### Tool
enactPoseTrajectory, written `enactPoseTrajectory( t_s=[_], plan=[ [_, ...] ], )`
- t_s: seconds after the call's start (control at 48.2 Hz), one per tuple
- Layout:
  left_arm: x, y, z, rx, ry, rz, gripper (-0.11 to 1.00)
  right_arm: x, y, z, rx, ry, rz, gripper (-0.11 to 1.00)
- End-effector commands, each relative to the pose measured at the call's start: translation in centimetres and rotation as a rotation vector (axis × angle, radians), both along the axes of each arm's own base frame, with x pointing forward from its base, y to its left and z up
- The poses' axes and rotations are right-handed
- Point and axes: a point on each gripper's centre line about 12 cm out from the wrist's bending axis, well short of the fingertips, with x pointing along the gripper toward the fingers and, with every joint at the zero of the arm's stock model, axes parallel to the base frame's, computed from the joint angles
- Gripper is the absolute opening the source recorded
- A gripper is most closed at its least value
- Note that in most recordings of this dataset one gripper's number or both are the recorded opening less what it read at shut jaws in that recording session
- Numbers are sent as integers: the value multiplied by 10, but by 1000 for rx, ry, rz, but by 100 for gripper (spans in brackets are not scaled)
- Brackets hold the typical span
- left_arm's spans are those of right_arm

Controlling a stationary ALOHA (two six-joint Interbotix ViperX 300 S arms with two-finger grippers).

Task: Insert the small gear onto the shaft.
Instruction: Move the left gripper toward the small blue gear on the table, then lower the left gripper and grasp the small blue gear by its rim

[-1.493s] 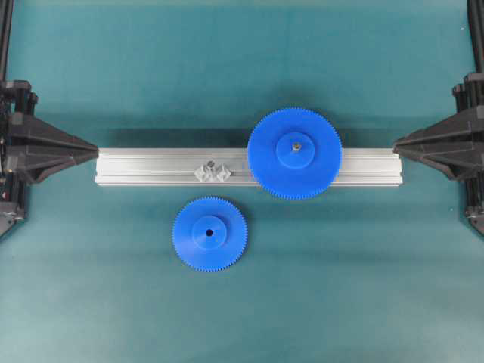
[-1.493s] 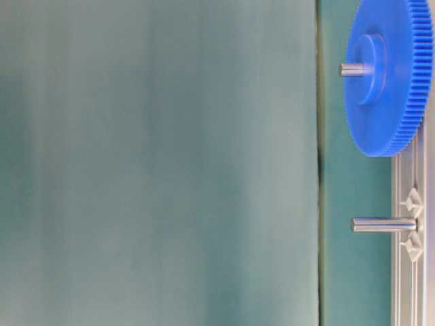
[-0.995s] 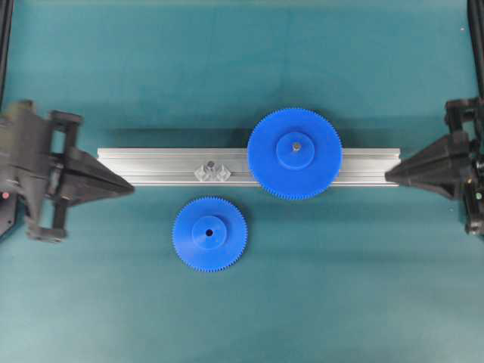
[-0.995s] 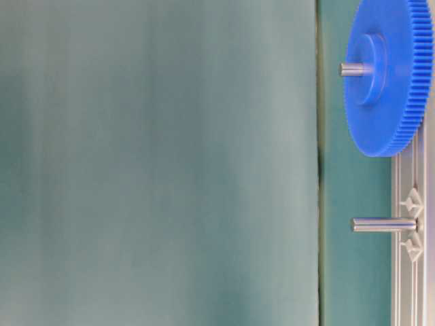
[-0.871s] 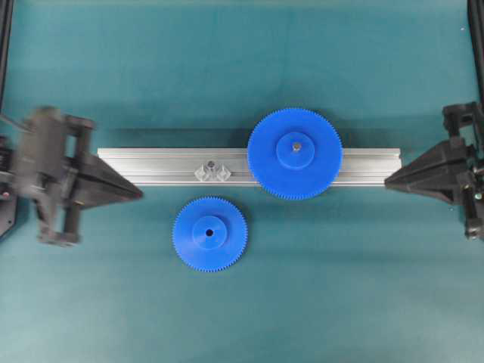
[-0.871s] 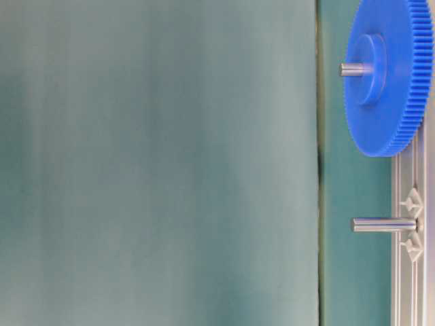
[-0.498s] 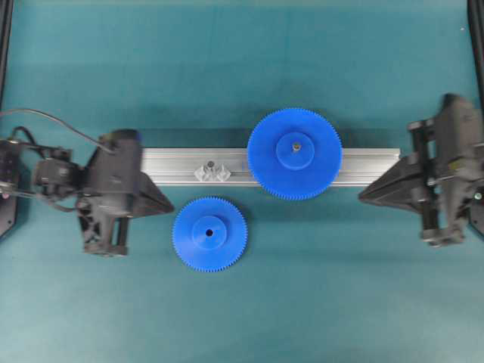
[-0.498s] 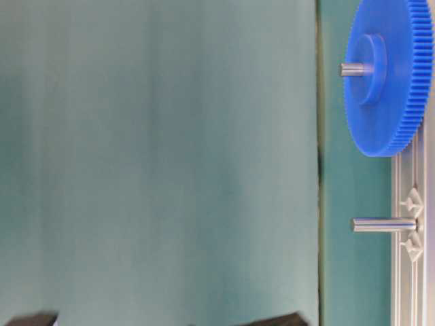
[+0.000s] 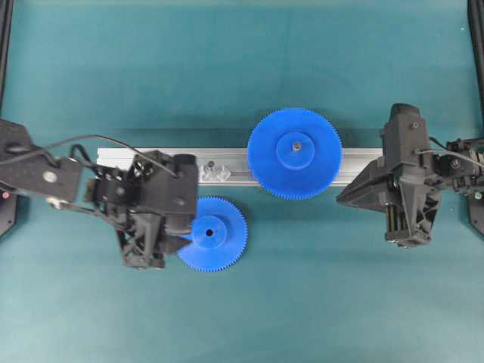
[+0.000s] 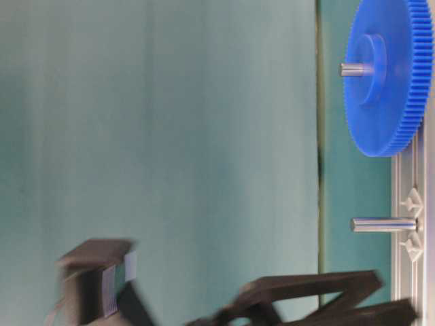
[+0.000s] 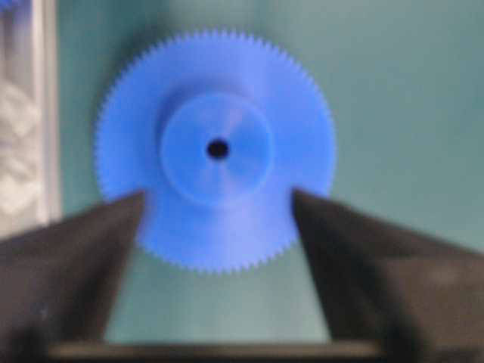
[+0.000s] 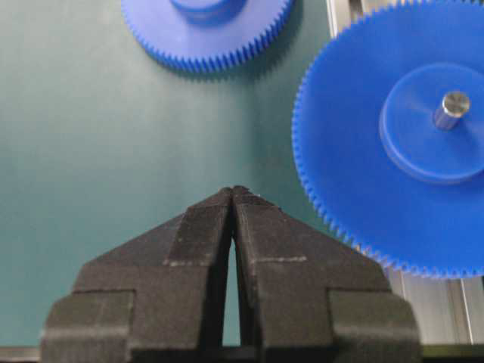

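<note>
small gear [image 11: 215, 151] flat, below open left gripper [image 11: 218, 203] fingers

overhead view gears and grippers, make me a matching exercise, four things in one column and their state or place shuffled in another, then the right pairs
Things:
1. small blue plastic toothed gear
2. larger blue plastic toothed gear
3. left gripper
4. right gripper

States or places:
A. seated on a pin over the silver aluminium rail
B. jaws shut
C. jaws open, nearing a gear from above
D. flat on the teal table, off the thin grey metal shaft

Pairs: 1-D, 2-A, 3-C, 4-B
</note>
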Motion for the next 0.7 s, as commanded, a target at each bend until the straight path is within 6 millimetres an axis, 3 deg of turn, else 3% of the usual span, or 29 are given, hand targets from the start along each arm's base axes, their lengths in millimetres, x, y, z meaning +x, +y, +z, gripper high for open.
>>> enactPoseTrajectory(
  t_s=[0.0, 0.684],
  plan=[
    [9, -3, 3, -21, -16, 16, 91, 6, 0, 12, 9, -38, -8, 11],
    [38, -7, -36, 9, 76, 0, 92, 5, 0, 11, 10, -38, -7, 11]
  ],
)
